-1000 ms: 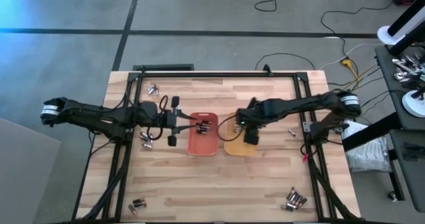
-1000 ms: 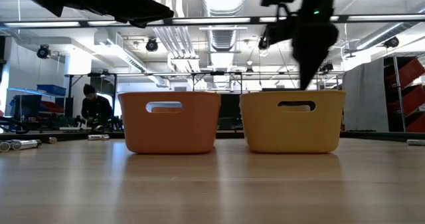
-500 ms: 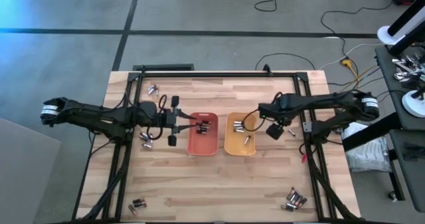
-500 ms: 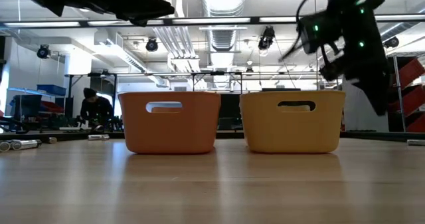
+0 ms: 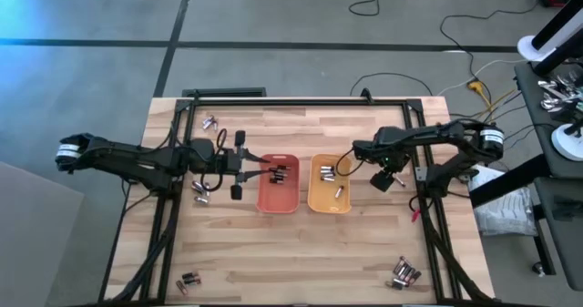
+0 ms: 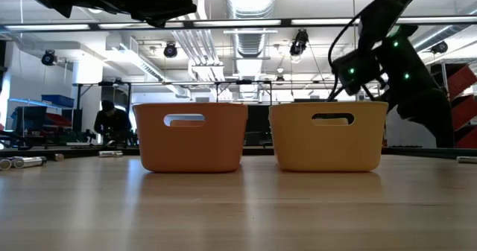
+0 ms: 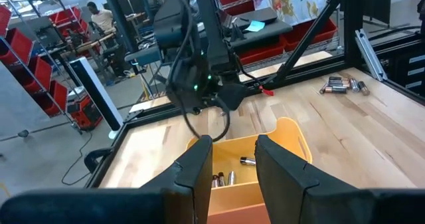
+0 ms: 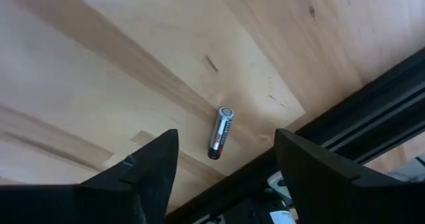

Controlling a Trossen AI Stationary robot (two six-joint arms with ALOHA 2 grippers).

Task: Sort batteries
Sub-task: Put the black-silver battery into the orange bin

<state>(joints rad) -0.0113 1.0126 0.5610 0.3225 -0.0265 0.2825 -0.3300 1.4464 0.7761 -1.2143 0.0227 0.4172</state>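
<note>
Big workshop hall behind, a person (image 6: 112,121) at a far bench. Pale plank table (image 5: 301,252) under me, orange tray (image 5: 278,185) and yellow tray (image 5: 329,185) at its middle. My left gripper (image 5: 239,166) waits beside the orange tray, fingers apart. My right gripper (image 8: 219,167) hovers spread wide over a lone silvery battery (image 8: 221,131) near the table's black frame rail. Risk: it's round, a skewed pinch could roll it against that rail.

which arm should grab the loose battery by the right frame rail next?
Right. The right gripper hovers open just beside that battery, which sits centred in its wrist view. The left gripper waits left of the orange tray, with both trays in between.
</note>
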